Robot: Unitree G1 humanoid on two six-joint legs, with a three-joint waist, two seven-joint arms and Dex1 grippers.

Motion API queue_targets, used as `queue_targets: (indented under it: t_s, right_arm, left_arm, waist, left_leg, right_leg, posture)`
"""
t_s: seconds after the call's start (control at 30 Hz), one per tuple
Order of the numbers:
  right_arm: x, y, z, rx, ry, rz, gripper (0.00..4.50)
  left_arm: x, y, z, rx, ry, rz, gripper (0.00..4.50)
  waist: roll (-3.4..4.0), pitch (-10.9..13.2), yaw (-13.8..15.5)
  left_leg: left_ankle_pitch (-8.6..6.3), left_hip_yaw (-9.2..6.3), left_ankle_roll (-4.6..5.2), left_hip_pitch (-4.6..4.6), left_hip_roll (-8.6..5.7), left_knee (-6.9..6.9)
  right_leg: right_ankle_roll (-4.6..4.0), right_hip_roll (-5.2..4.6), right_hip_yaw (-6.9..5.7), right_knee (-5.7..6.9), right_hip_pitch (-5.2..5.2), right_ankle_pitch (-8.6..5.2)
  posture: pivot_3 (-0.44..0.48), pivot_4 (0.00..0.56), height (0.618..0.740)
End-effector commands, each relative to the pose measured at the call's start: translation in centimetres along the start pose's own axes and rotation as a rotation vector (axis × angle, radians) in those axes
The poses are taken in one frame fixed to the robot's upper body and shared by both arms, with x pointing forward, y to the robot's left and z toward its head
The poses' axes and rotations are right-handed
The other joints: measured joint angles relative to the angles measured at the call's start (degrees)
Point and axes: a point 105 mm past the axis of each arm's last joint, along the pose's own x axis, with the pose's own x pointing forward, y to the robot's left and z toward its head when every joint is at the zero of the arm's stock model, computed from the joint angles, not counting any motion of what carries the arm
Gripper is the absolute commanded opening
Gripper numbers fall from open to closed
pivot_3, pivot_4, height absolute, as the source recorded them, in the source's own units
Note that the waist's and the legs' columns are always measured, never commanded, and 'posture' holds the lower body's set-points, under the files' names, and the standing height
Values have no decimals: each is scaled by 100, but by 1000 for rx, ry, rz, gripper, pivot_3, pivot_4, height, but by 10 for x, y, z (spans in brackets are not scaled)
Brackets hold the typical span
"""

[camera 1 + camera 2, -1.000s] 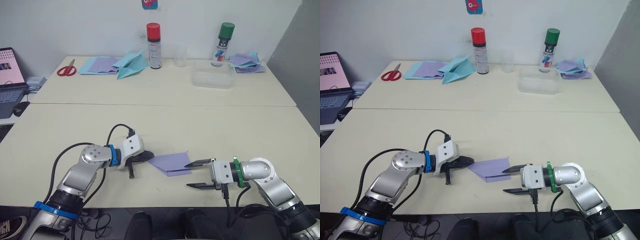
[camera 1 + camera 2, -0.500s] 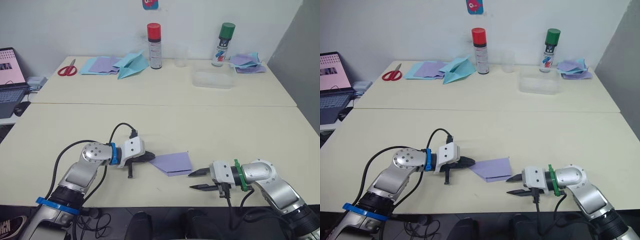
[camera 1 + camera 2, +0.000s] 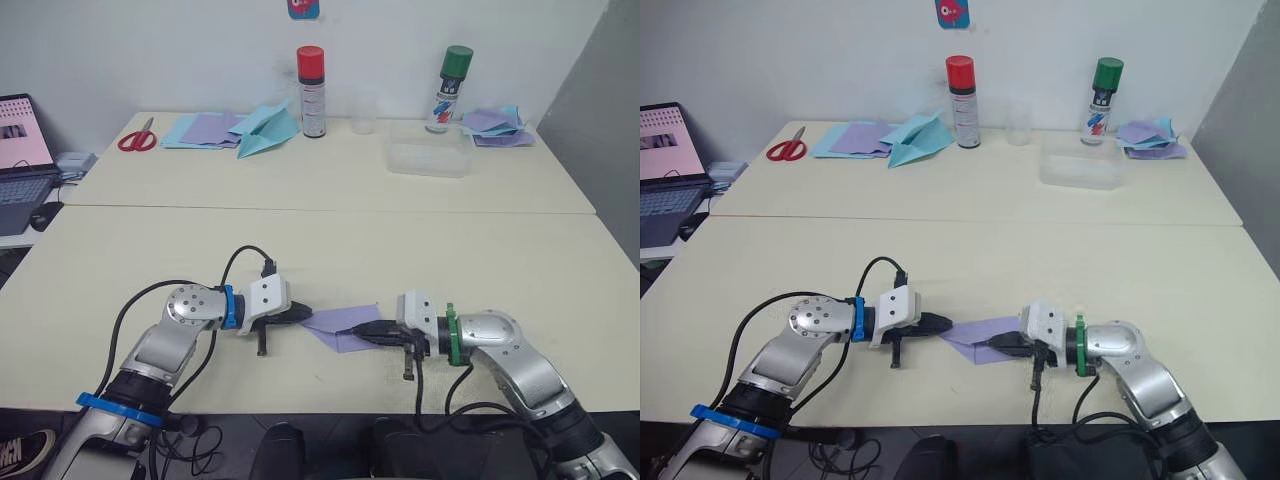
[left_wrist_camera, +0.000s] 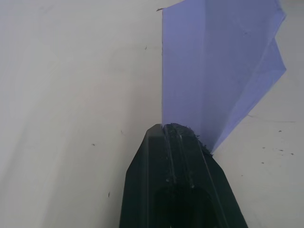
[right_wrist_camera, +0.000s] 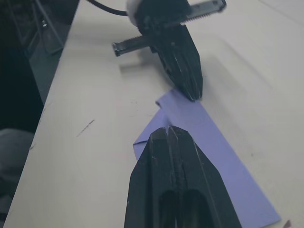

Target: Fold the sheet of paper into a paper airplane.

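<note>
Since a second ago the right gripper (image 3: 362,330) has swung in from the counter's near right and its fingers, spread then, are now clenched together with their tips on the right part of the sheet of paper (image 3: 340,324). That lavender sheet (already folded into layered flaps) lies flat on the counter (image 3: 480,260) close to the near edge, between the two grippers. The left gripper (image 3: 297,317) has hardly shifted: its fingers are clenched too, tips at the sheet's left corner, though I cannot tell whether they pinch the paper or just press on it. In the right wrist view the two sets of black fingers point at each other across the purple surface, near but apart.

Beyond the sheet the counter is bare up to the seam. Along the far edge stand a red-capped spray can (image 3: 310,77), a green-capped spray can (image 3: 446,87) and a clear plastic tub (image 3: 428,156), with a light-blue paper airplane (image 3: 264,131) and red scissors (image 3: 131,139) to the left.
</note>
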Motion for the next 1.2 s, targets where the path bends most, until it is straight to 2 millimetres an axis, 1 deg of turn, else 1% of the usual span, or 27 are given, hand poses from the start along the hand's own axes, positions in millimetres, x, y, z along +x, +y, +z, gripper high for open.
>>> queue_targets:
  t_s: [0.03,0.1,0.17,0.23,0.27,0.43,0.6,0.83,0.93,0.97,1.0,1.03,1.17,1.2]
  right_arm:
    - [-8,5,8,-159,-35,49,186]
    - [-11,4,8,-222,-47,49,628]
    - [-12,2,3,-245,-40,37,1251]
    - [-10,-1,-1,-256,-39,18,2039]
    - [-8,-3,-2,-264,-40,9,2348]
    - [4,-5,-11,-292,-31,7,2348]
    - [14,-18,-17,-314,-32,-34,2348]
    - [33,-21,-9,-334,-85,-17,2348]
    - [37,-21,-5,-328,-106,-4,2348]
    - [37,-22,-4,-323,-108,-4,1988]
    - [36,-24,-4,-318,-109,-5,1773]
    - [36,-25,-3,-314,-109,-8,1442]
    - [34,-31,-2,-267,-115,-23,25]
    - [34,-32,-2,-254,-113,-22,25]
  left_arm:
    - [5,-9,-14,-24,53,-35,0]
    - [4,-10,-14,-25,53,-35,0]
    - [4,-10,-15,-26,55,-34,0]
    - [4,-10,-15,-25,56,-34,0]
    - [5,-10,-15,-26,56,-34,0]
    - [6,-11,-14,-25,50,-39,0]
    - [8,-11,-11,-25,42,-42,0]
    - [9,-11,-10,-24,39,-44,0]
    - [9,-11,-10,-23,39,-44,0]
    - [9,-11,-10,-23,38,-44,0]
    - [9,-11,-10,-22,39,-44,0]
    - [9,-12,-10,-22,39,-44,0]
    - [9,-13,-10,-20,38,-48,0]
    - [9,-13,-10,-20,38,-49,0]
  waist:
    - [0,0,-1]
    - [0,0,-1]
    - [0,0,-1]
    - [0,0,-1]
    - [0,0,-2]
    - [1,0,-2]
    - [1,0,-1]
    - [1,-1,0]
    - [1,-1,0]
    - [1,-1,0]
    - [1,-1,0]
    - [1,-1,0]
    - [2,-1,0]
    - [2,-1,0]
  left_leg:
    - [0,0,0,0,0,0]
    - [0,-3,0,1,2,-1]
    - [0,-5,0,1,2,-1]
    - [0,-3,0,1,2,-1]
    - [0,-2,0,1,2,-1]
    - [0,-1,0,2,2,0]
    - [0,0,1,2,2,0]
    - [1,-1,1,2,3,0]
    - [1,-1,1,2,3,0]
    - [1,0,1,2,3,0]
    - [1,-1,1,2,3,0]
    - [1,-1,1,2,3,0]
    - [1,-1,2,2,4,0]
    - [1,-1,2,2,4,0]
  right_leg:
    - [0,0,-1,0,0,0]
    - [0,2,-3,2,0,0]
    - [0,3,-5,2,0,0]
    - [0,3,-4,2,0,0]
    - [0,2,-2,3,0,0]
    - [0,2,-1,4,0,0]
    - [0,2,1,4,0,0]
    - [0,1,0,4,0,1]
    - [0,1,1,5,0,1]
    - [-1,0,2,5,1,1]
    - [0,0,2,5,1,1]
    - [0,0,2,5,1,1]
    - [-1,0,1,5,0,1]
    - [-1,0,1,5,0,1]
  posture:
    - [0,150,740]
    - [0,150,740]
    - [0,150,740]
    - [0,150,740]
    - [0,150,740]
    - [0,150,740]
    - [0,150,740]
    - [0,150,740]
    - [0,150,740]
    - [0,150,740]
    - [0,150,740]
    - [0,150,740]
    - [0,150,740]
    - [0,150,740]
